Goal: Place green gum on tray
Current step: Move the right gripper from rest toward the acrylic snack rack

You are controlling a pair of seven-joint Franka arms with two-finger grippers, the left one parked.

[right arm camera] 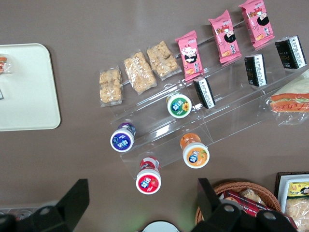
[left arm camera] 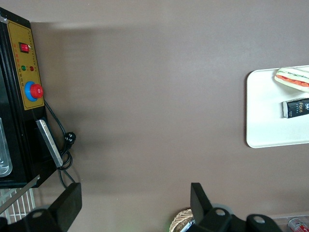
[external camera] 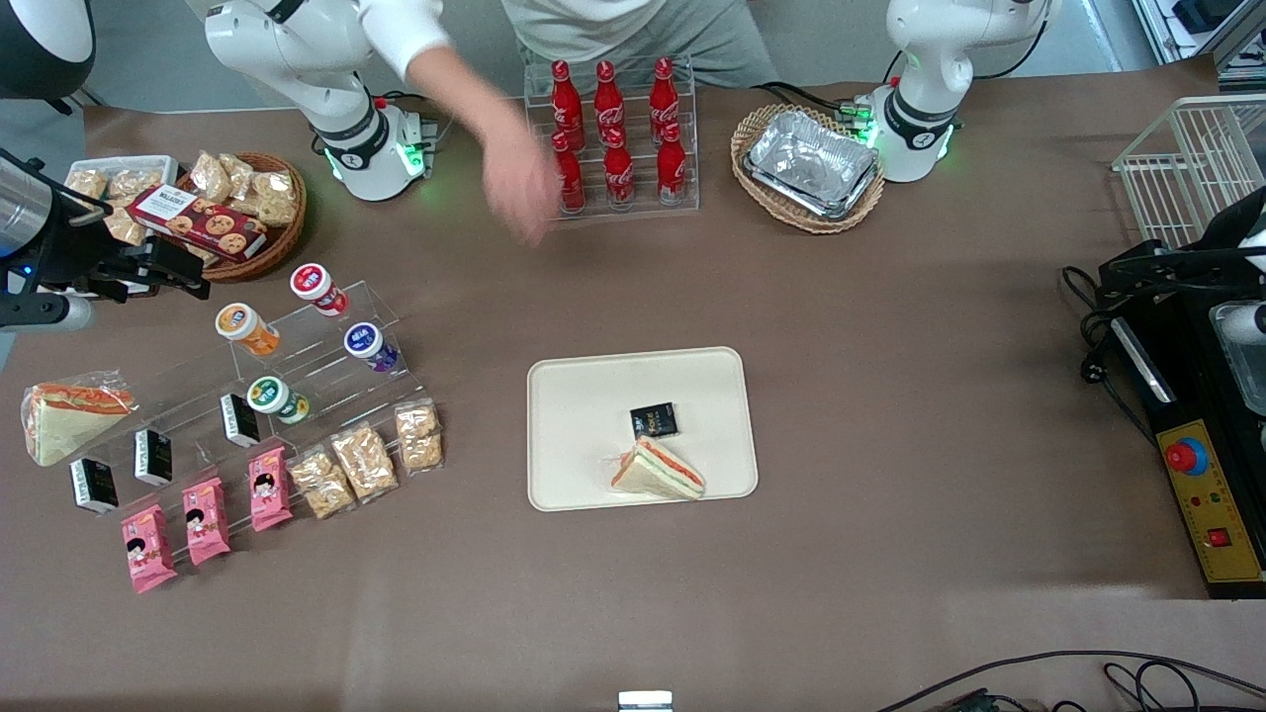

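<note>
The green gum (external camera: 272, 398) is a small green jar with a white-rimmed lid. It stands on the middle step of a clear acrylic rack (external camera: 326, 346), nearer the front camera than the orange, red and purple jars. It also shows in the right wrist view (right arm camera: 179, 106). The cream-white tray (external camera: 593, 396) lies mid-table and holds a sandwich (external camera: 658, 472) and a small black packet (external camera: 654, 420); its corner shows in the right wrist view (right arm camera: 24, 87). My gripper (external camera: 163, 267) is open and empty, high above the rack's upper end beside the snack basket (right arm camera: 141, 198).
Orange (external camera: 245, 326), red (external camera: 316, 287) and purple (external camera: 368, 344) jars share the rack. Pink sachets and cracker packs line its front, with black packets behind them. A wicker snack basket (external camera: 277, 213) is close to my gripper. A person's hand (external camera: 519, 188) reaches over the table beside the cola bottles (external camera: 618, 138).
</note>
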